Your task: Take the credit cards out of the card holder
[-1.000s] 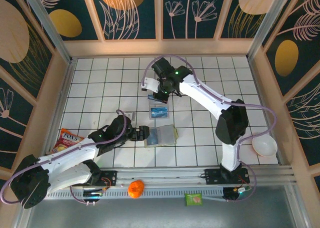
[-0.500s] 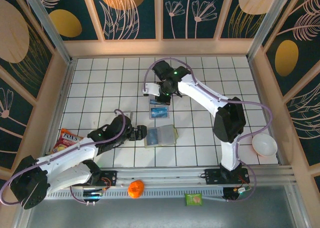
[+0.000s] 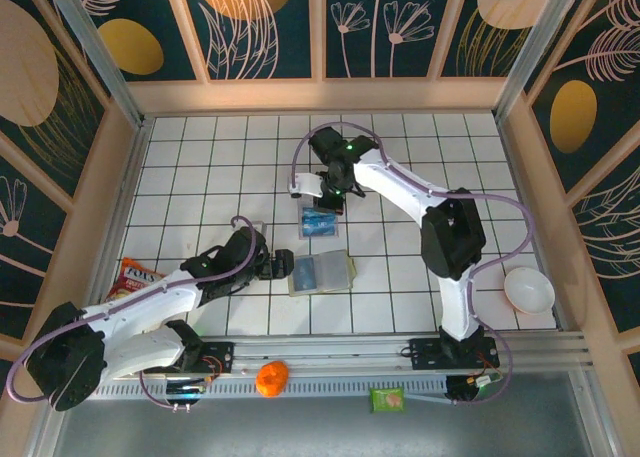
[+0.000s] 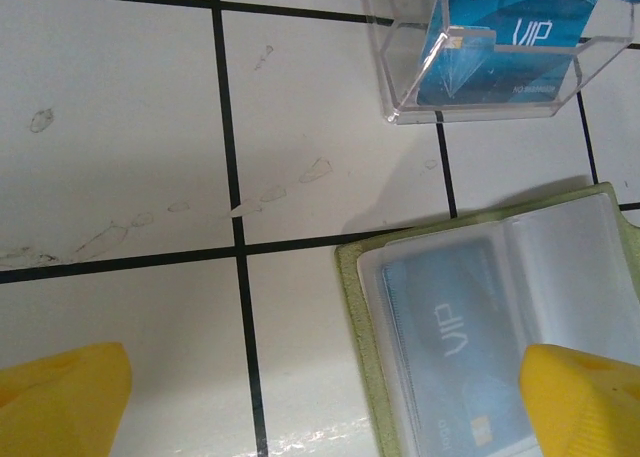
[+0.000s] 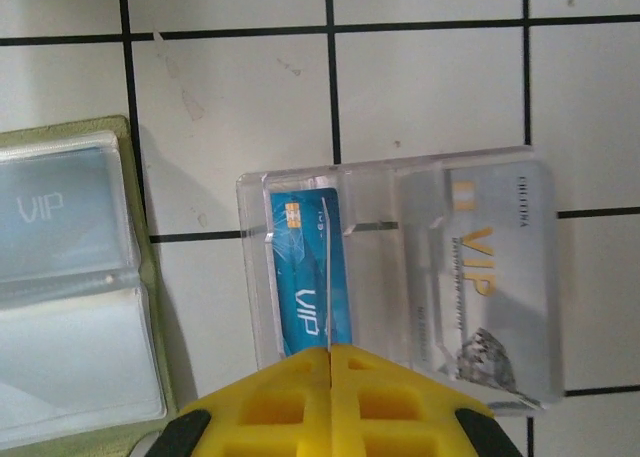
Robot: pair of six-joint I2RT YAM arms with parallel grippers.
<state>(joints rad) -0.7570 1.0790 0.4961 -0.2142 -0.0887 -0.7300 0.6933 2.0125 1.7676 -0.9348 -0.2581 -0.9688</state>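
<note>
My left gripper [image 4: 320, 402] gapes wide over the open card holder [image 4: 460, 317] — lower right of frame. My right gripper [image 5: 330, 382] is pinched shut above the clear tray [image 5: 390, 169].

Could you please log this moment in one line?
left claw open at card holder; right claw shut at clear tray; two cards in tray; blue card in holder

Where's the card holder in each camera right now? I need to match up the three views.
Top external: the card holder lies open near the middle of the table.
Left wrist: card holder in the lower right corner, a VIP card in one pocket.
Right wrist: card holder at the left edge, lower half.
Shared landmark: the clear box lying beside it.
</note>
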